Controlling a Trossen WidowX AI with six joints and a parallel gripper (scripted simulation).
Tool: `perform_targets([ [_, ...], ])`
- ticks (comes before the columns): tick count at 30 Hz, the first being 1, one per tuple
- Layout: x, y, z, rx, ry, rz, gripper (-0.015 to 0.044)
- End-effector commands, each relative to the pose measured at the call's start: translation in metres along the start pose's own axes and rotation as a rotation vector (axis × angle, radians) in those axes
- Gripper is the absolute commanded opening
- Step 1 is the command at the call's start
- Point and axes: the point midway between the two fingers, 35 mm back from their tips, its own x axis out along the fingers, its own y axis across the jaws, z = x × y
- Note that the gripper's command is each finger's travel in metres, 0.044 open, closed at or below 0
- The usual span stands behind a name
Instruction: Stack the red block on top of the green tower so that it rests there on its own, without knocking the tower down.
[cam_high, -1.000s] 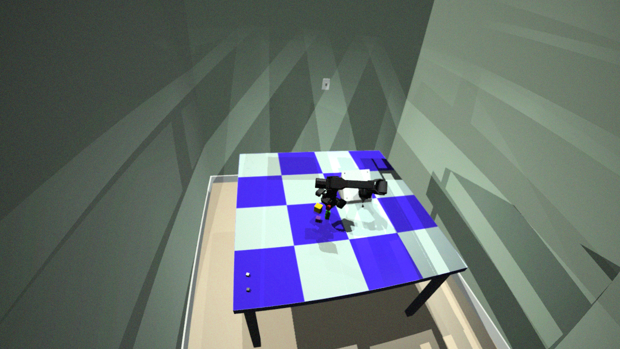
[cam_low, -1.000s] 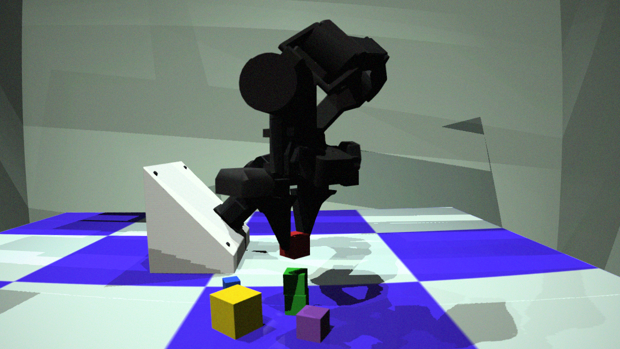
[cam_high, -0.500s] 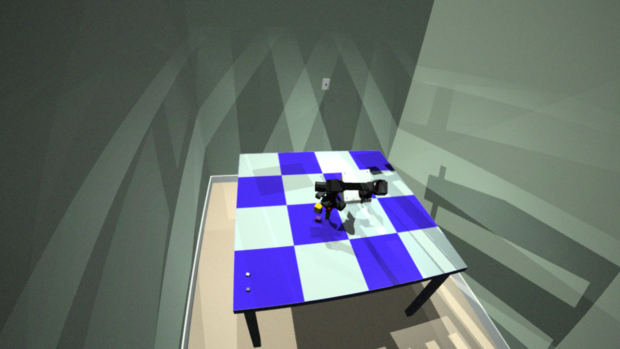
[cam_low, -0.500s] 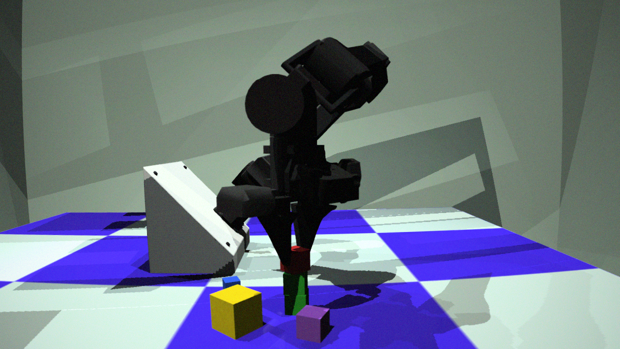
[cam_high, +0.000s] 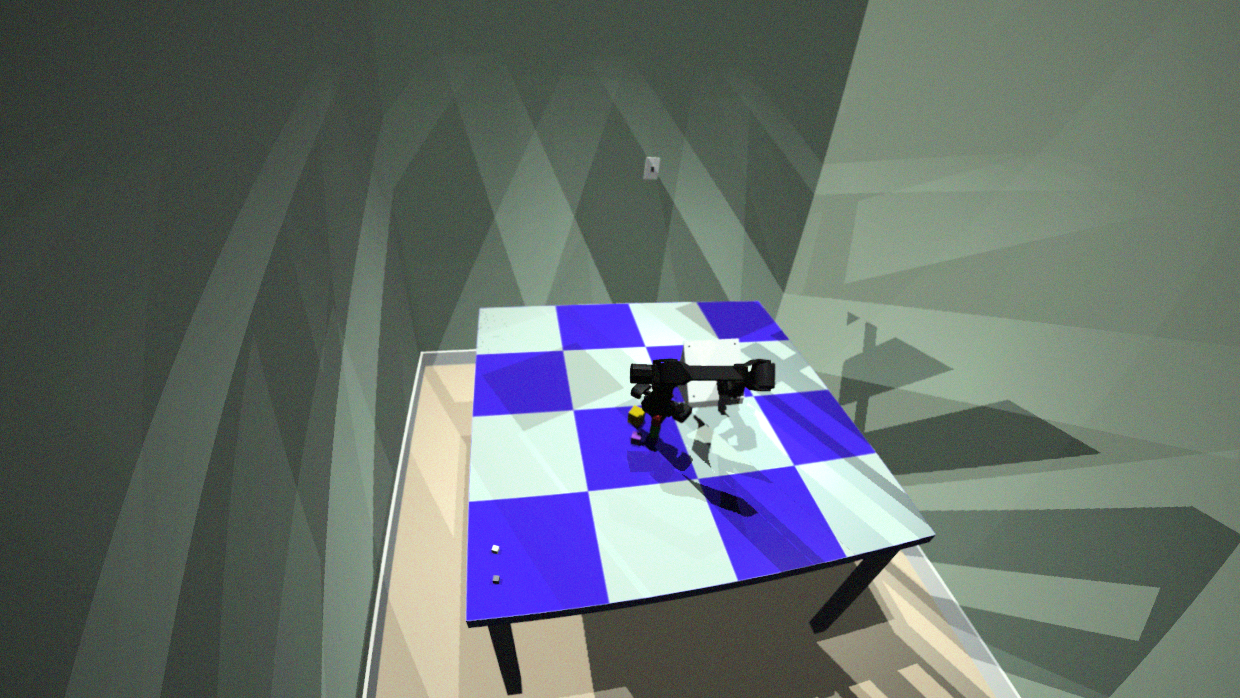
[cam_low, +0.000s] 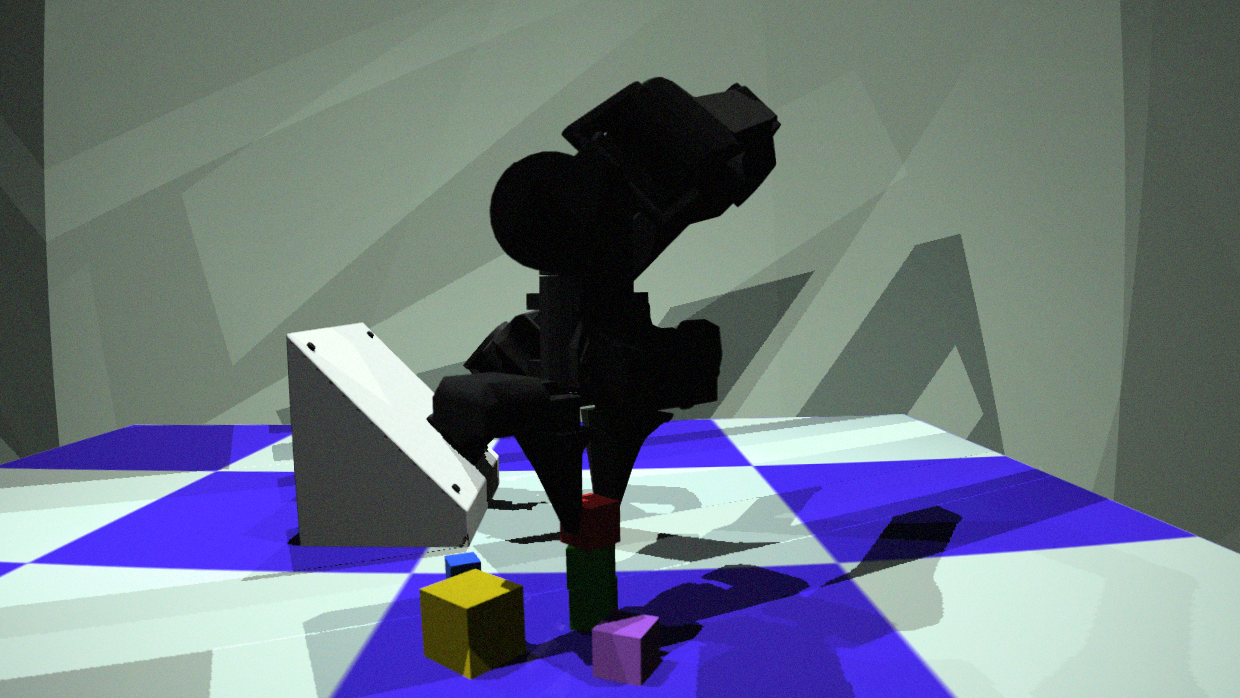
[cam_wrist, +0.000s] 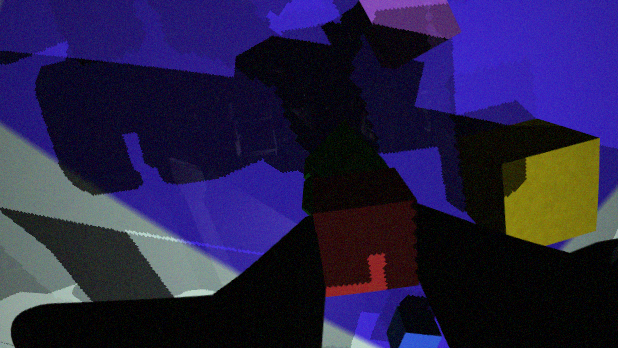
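My gripper (cam_low: 592, 518) (cam_wrist: 361, 223) points down and is shut on the red block (cam_low: 600, 525) (cam_wrist: 364, 250), which is level between the fingertips. The green tower (cam_low: 592, 593) (cam_wrist: 342, 152) stands upright in shadow directly below the red block. In the exterior view no gap shows between the red block's underside and the tower, and their sides nearly line up. The red block hides the tower's top, so I cannot tell how firmly they touch. In the wrist view a dark green part sticks out past the red block's far edge.
A large yellow block (cam_low: 472, 626) (cam_wrist: 552, 192) (cam_high: 636, 417) and a purple block (cam_low: 623, 652) (cam_wrist: 420, 19) stand close to the tower. A small blue block (cam_low: 462, 563) (cam_wrist: 420, 341) is behind the yellow one. A white wedge (cam_low: 347, 459) stands further back. Two small cubes (cam_high: 495, 548) (cam_high: 496, 579) lie near a table corner.
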Motion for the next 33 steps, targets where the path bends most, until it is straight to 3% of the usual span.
perform_targets([
  [1, 0.0015, 0.0007, -0.0009, 0.006, -0.001, 0.005, 0.0000],
  [12, -0.0024, 0.0004, -0.0007, 0.006, -0.001, 0.004, 0.0000],
  [28, 0.0002, 0.0000, -0.0005, 0.004, 0.000, 0.001, 0.0420],
  [33, 0.0002, 0.0000, -0.0005, 0.004, 0.000, 0.001, 0.0440],
])
